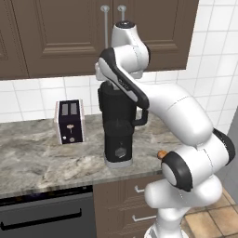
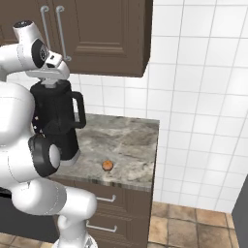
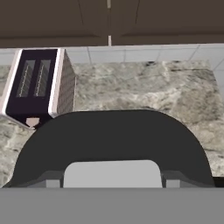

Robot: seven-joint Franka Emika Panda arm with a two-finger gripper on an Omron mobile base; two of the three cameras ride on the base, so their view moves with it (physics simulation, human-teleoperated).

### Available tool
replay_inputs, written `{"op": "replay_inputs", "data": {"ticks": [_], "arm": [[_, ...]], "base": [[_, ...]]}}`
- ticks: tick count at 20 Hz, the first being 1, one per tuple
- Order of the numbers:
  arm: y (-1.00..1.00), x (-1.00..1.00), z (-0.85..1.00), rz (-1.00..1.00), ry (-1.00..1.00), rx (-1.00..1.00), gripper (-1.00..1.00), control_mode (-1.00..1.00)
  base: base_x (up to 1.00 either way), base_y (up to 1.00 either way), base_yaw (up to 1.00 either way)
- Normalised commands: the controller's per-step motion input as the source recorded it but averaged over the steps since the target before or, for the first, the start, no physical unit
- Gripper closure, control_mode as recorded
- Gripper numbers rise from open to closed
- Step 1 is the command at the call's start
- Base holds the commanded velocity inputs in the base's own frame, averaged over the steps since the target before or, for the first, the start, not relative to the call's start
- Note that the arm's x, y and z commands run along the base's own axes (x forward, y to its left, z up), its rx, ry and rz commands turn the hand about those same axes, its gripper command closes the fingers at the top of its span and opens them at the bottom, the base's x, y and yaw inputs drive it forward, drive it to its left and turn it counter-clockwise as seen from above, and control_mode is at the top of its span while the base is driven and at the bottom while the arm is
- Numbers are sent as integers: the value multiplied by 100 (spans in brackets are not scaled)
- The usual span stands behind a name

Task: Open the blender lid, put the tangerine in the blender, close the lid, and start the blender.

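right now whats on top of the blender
The black blender lid with its grey centre cap sits on the blender jug. The gripper is down at the lid. The lid hides the jug's inside.

The arm reaches forward, its gripper (image 2: 50,83) pointing down, jaws hidden.
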Motion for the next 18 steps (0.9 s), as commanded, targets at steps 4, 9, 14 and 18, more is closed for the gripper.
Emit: {"op": "replay_inputs", "data": {"ticks": [4,9,14,18], "arm": [[-4,0,16,0,-6,0,100,-100],[0,-11,68,0,-13,0,100,-100],[0,-33,72,0,-5,0,100,-100],[-4,-53,48,0,0,0,100,-100]], "base": [[0,0,0],[0,0,0],[0,0,0],[0,0,0]]}}
